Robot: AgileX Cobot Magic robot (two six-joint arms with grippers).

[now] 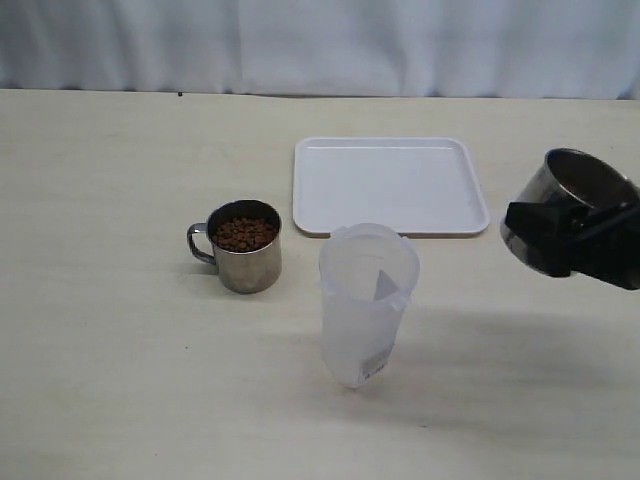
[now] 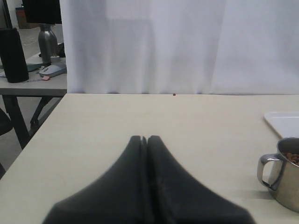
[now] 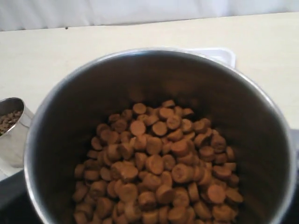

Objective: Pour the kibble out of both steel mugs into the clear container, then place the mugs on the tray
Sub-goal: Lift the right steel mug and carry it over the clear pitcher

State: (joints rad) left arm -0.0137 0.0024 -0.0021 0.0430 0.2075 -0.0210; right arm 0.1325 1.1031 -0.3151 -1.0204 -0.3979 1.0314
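- The right pincer [image 1: 562,236] sits at the right edge of the exterior view. Its black jaws are spread wide and clamped around the held steel mug [image 1: 575,205].
- The held steel mug hangs tilted above the worktop [image 1: 120,330], with its open rim showing. It is to the right of the tray [image 1: 388,186] and well apart from the clear container [image 1: 367,300].
- The right wrist view looks straight into this mug. Brown kibble [image 3: 159,172] covers its bottom and is heaped toward one side, while the upper part of the dark inner wall is bare.
- The standing steel mug [image 1: 244,247] rests upright on the worktop, left of the clear container and near the tray's front left corner. Its loop handle points left, and it is filled nearly to the rim with more kibble.
- The clear container stands upright just in front of the tray's front edge, apart from both mugs. A small label shows low on its side.
- The white tray lies flat toward the back of the worktop, in front of a pale curtain [image 1: 320,45].
- The left pincer [image 2: 144,140] does not appear in the exterior view. In its own wrist view the two dark fingers are pressed together with nothing between them, above bare worktop. The standing steel mug is off to one side of them.
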